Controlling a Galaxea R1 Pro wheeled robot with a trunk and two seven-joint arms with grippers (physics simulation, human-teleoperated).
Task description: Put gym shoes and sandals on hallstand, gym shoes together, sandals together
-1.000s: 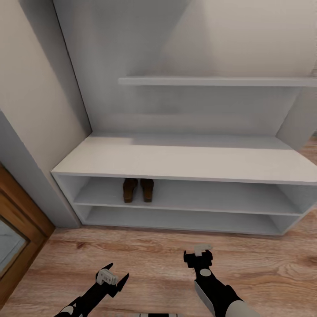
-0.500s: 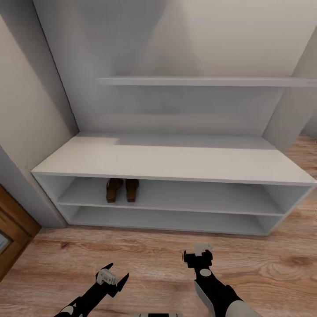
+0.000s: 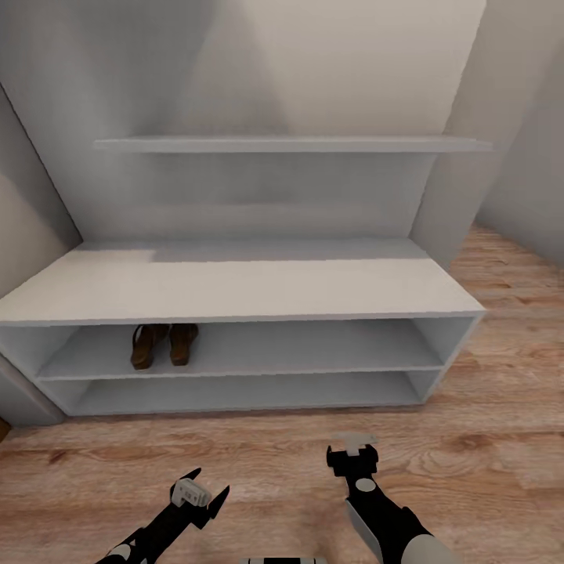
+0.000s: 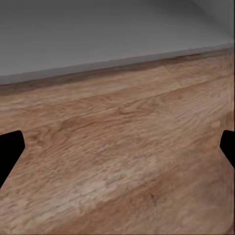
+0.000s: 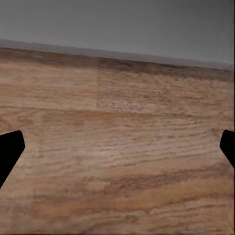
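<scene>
Two sandals (image 3: 163,345) side by side on the hallstand (image 3: 235,288) upper tier, both end effectors wide open, empty

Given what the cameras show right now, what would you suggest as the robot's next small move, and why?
Probably turn the base to look for the gym shoes: the two sandals already sit side by side on the hallstand, and both the left gripper and right gripper are open, holding nothing.

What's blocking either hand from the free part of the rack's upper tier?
Nothing visible. Both the left hand and right hand are open over bare floor; the sandals fill only the left end of the hallstand tier.
</scene>
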